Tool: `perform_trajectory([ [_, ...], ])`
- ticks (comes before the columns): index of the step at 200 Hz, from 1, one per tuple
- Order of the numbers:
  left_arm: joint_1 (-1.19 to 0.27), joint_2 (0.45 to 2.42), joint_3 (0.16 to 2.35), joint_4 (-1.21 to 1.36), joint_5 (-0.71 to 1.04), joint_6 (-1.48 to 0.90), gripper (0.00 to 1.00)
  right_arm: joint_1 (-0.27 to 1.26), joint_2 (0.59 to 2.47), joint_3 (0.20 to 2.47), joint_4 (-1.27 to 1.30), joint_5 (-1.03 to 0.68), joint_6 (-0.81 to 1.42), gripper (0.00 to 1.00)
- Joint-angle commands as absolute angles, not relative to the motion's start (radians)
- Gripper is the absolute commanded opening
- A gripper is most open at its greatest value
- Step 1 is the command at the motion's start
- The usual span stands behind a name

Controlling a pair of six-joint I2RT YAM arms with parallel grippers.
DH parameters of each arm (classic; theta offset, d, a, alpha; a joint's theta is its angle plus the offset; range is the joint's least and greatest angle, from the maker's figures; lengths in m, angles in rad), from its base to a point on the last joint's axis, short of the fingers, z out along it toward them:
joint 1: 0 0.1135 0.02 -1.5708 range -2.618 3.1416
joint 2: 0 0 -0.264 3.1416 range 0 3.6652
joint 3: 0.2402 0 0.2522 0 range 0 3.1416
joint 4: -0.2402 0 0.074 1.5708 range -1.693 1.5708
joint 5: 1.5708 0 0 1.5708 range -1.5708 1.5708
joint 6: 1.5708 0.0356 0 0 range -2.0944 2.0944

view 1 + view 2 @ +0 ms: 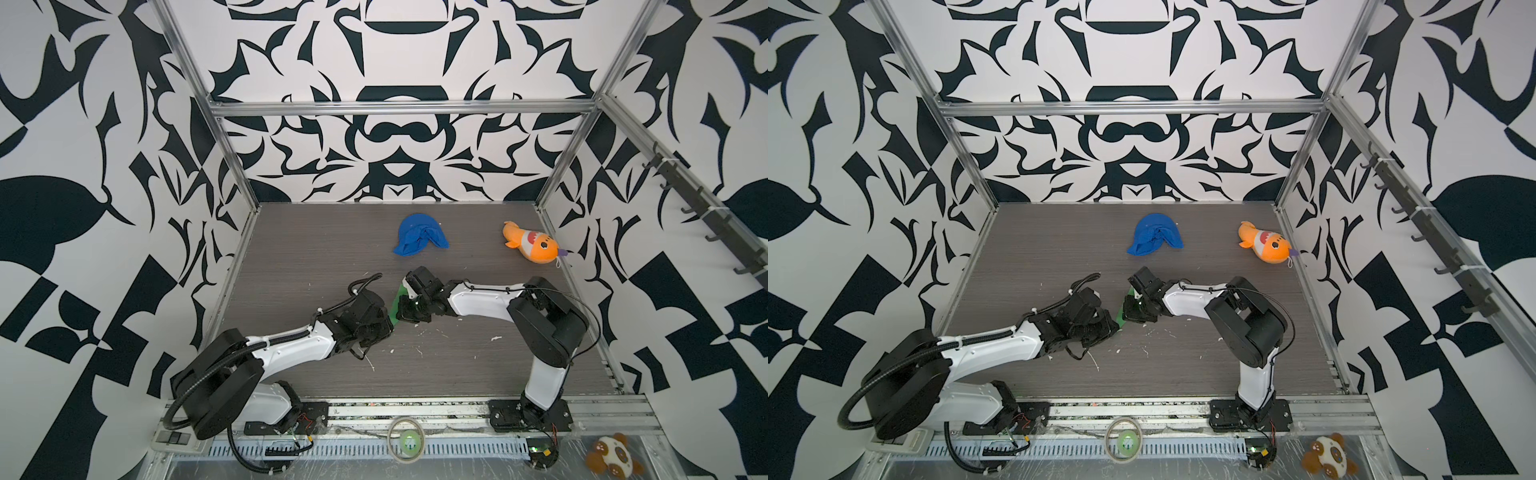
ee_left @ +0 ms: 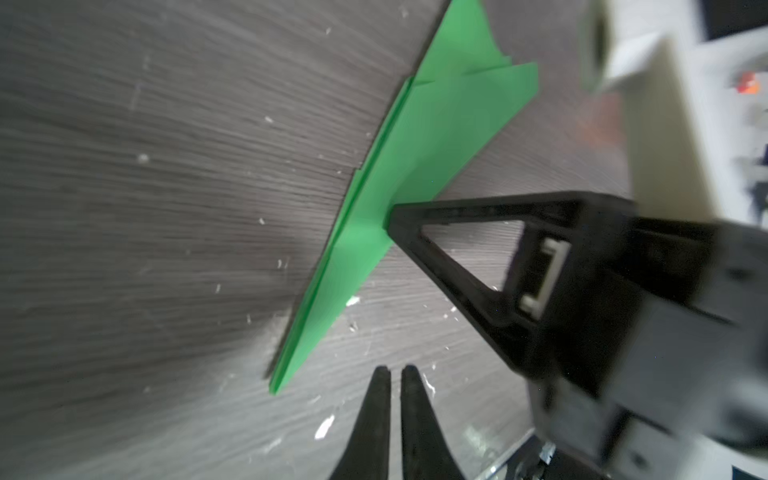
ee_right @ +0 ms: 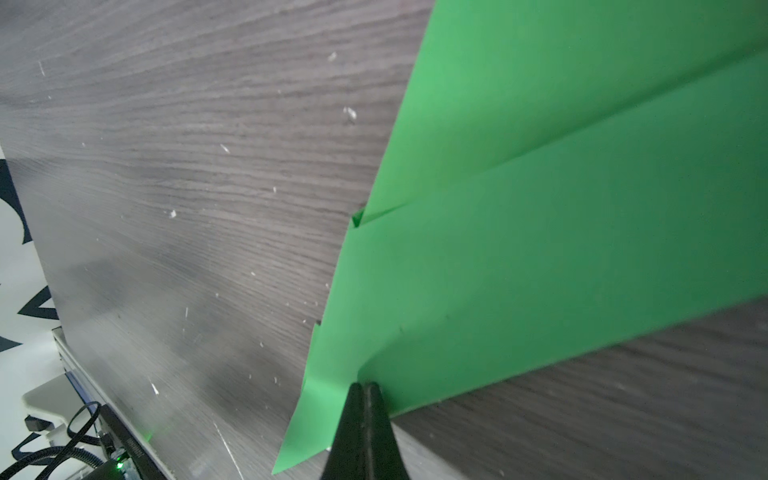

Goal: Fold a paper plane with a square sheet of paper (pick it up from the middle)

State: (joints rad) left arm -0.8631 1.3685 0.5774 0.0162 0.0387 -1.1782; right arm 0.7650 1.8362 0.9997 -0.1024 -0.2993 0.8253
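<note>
In a top view, the paper plane (image 1: 396, 305) is at mid-worktop (image 1: 291, 257) between the arms. In the left wrist view, the left pincer (image 2: 395, 376) is slightly apart and empty, near the plane's tip. In the right wrist view, the right pincer (image 3: 362, 388) is clamped on the plane's edge.

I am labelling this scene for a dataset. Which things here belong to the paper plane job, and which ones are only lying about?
Belong to the job:
paper plane, already folded
right gripper, shut on it
left gripper, jaws barely apart, holding nothing

Only lying about:
blue cloth
orange plush fish
green roll
brown plush toy
</note>
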Motion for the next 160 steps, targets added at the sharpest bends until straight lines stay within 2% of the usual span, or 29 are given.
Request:
perform_trajectory([
  [1,-0.859,1.423,0.601,0.031,0.018,-1.208,0.08,0.773,1.853,0.993,-0.142,-0.296,0.82,0.0],
  [40,-0.832,1.464,0.622,0.0,-0.028,-1.209,0.03,0.773,1.854,1.001,-0.169,-0.312,0.769,0.0],
  [75,-0.823,1.509,0.64,0.0,0.001,-1.208,0.0,0.773,1.862,1.028,-0.205,-0.325,0.707,0.0],
  [113,-0.823,1.54,0.63,0.045,0.06,-1.21,0.0,0.774,1.866,1.066,-0.256,-0.311,0.645,0.0],
  [160,-0.824,1.572,0.623,-0.05,0.05,-1.224,0.0,0.772,1.873,1.108,-0.288,-0.319,0.536,0.0],
])
